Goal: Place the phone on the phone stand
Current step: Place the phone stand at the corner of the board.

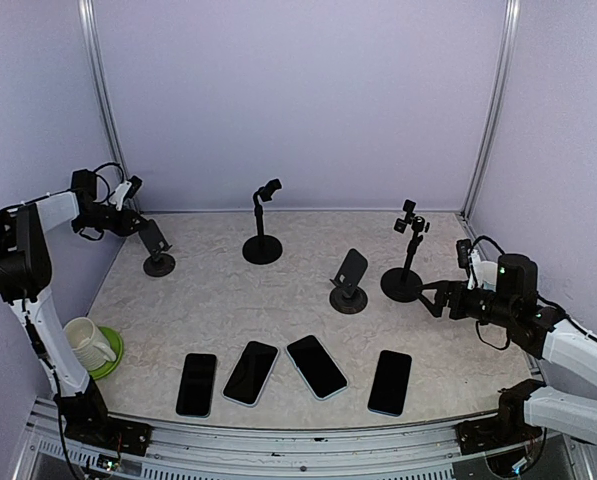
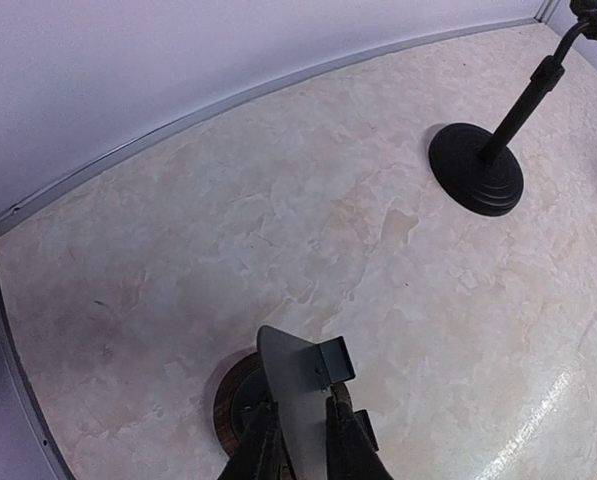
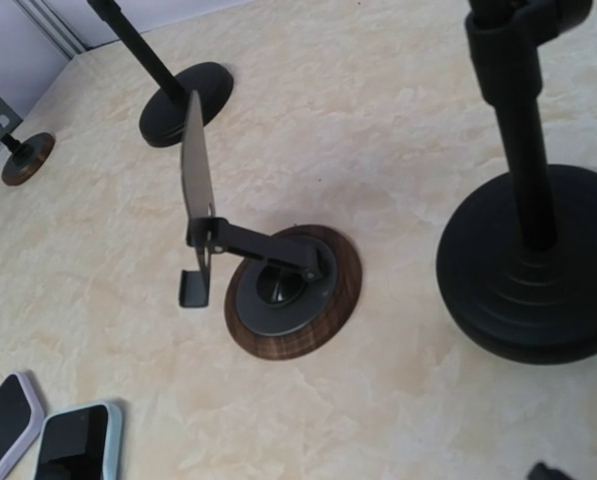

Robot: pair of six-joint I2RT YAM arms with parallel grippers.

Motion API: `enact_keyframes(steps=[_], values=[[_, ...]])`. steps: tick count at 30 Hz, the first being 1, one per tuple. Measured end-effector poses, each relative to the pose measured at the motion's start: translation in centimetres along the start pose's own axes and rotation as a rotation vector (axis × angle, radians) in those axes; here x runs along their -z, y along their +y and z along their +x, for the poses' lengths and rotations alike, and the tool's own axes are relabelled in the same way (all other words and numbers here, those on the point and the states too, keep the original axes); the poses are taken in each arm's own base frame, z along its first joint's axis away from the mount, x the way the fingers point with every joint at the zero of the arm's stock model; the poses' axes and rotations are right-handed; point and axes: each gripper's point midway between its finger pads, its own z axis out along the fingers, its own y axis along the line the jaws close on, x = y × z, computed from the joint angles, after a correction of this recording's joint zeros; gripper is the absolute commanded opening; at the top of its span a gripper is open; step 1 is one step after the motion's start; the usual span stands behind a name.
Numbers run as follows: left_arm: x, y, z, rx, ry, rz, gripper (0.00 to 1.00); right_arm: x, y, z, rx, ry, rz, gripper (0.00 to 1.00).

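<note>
From above, my left gripper (image 1: 144, 229) is sitting right at the little stand (image 1: 159, 262) in the far corner. Four phones (image 1: 251, 372) are lying flat on the tabletop (image 1: 218, 310), well behind this gripper, near my bases. No phone is on a stand yet. My right gripper (image 1: 430, 297) is standing wide open and holding nothing, just beside a tall stand (image 1: 406, 284).

In my left wrist view, my fingers (image 2: 263, 448) are sitting on both sides of the stand's thin plate (image 2: 290, 372), with only a narrow gap. I cannot tell if they are pinching it or just resting next to it. I think I am getting this plate ready. I should be going slowly so the stand is not tipping, and leaving the small lip (image 2: 335, 360) free to catch a phone.

In my right wrist view, a tilted stand (image 3: 293, 290) is sitting just ahead, and two phones are peeking in low on the left. This open gripper looks best for fetching one, holding it by its long sides.
</note>
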Motion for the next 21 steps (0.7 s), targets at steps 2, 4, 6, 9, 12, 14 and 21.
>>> enact_keyframes(steps=[2,4,6,9,12,14,21], values=[[0.0,0.5,0.3,0.010,0.016,-0.029,0.16,0.0,0.0,0.0,0.000,0.000,0.000,1.00],[0.1,1.1,0.6,0.020,0.035,-0.064,0.17,0.0,0.0,0.0,0.000,0.000,0.000,1.00],[0.1,1.9,1.0,0.031,0.057,-0.106,0.17,0.0,0.0,0.0,0.000,0.000,0.000,1.00],[0.3,2.8,1.4,0.046,0.083,-0.159,0.17,0.0,0.0,0.0,0.000,0.000,0.000,1.00],[0.6,3.4,1.4,0.052,0.092,-0.198,0.17,0.0,0.0,0.0,0.000,0.000,0.000,1.00],[0.8,3.7,1.4,0.057,0.099,-0.222,0.17,0.0,0.0,0.0,0.000,0.000,0.000,1.00],[1.5,4.7,1.3,0.082,0.109,-0.290,0.19,0.0,0.0,0.1,-0.001,0.002,0.000,1.00]])
